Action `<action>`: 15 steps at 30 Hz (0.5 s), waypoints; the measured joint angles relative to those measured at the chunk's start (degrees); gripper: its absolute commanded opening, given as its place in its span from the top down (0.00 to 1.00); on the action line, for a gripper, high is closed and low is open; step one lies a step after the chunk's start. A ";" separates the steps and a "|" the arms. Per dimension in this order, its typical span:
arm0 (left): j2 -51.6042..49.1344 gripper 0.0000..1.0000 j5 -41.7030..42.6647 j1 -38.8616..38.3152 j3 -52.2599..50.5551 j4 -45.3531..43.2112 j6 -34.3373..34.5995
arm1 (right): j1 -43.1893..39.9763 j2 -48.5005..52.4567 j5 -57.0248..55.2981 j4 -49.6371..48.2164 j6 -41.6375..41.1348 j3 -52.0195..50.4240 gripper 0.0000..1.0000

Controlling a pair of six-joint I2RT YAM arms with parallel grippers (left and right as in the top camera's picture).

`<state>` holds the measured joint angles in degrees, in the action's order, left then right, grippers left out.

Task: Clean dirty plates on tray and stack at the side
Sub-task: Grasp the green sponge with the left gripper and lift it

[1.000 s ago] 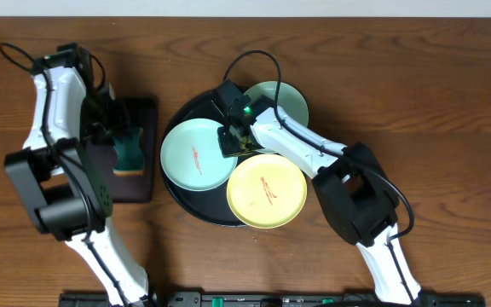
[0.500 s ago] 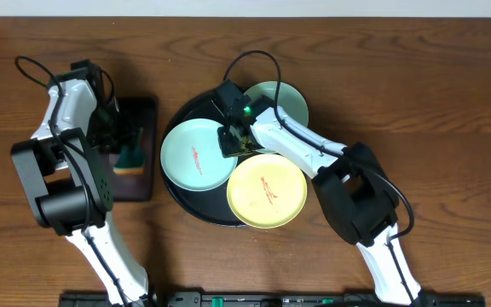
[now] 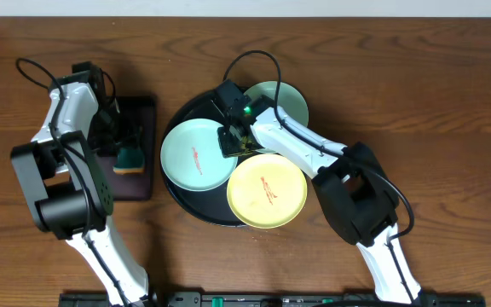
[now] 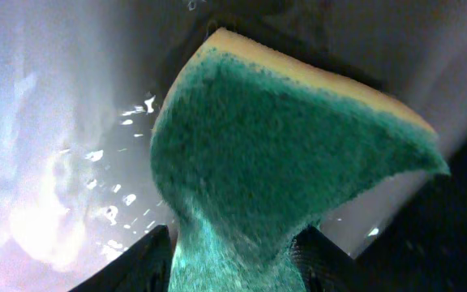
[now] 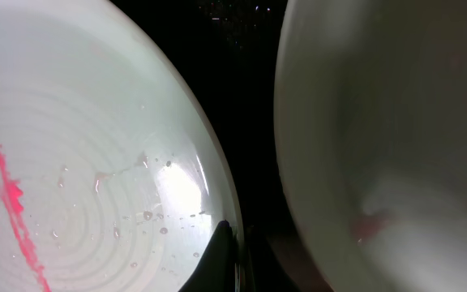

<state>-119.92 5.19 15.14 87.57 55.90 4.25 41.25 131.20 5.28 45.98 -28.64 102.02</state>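
A green-and-yellow sponge [image 4: 282, 162] is between the left gripper's open fingers on the small rectangular black tray [image 3: 141, 186], likely readied for wiping. The right gripper [image 3: 233, 141], closed, is being held at the rim of a pale mint-blue round plate [image 3: 196, 153] on the large glossy black tray [image 3: 182, 201], perhaps steadying it.

rear mint plate [image 3: 285, 95] part hid by R arm [image 3: 295, 145] | sponge [image 4: 274, 154] btm cut off | R tool [image 5: 235, 242] grip unclear

On the tray [image 3: 176, 193] lie the left plate [image 3: 196, 153], the front plate [image 3: 267, 191] and the rear plate [image 3: 288, 101], with the right gripper [image 3: 233, 141] between them. To the left, the sponge [image 3: 129, 159], between the left gripper's open fingers, sits on the small tray [image 3: 140, 186].
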 measured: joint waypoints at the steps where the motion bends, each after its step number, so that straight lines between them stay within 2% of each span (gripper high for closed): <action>1: 0.50 0.48 -0.02 -0.02 0.00 0.15 0.00 | 0.00 0.00 0.00 0.00 0.00 0.00 0.99; 9: 5.01 0.49 -0.09 -0.02 -0.02 0.33 -3.72 | 0.00 0.00 0.00 0.00 0.02 0.00 0.99; 15: 4.94 0.51 0.00 -0.15 -3.32 -3.41 -6.27 | 0.00 0.00 0.00 0.00 0.02 0.00 0.99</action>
<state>-114.98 5.19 14.98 84.25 52.49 -2.02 41.25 131.20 5.28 45.98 -28.62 102.02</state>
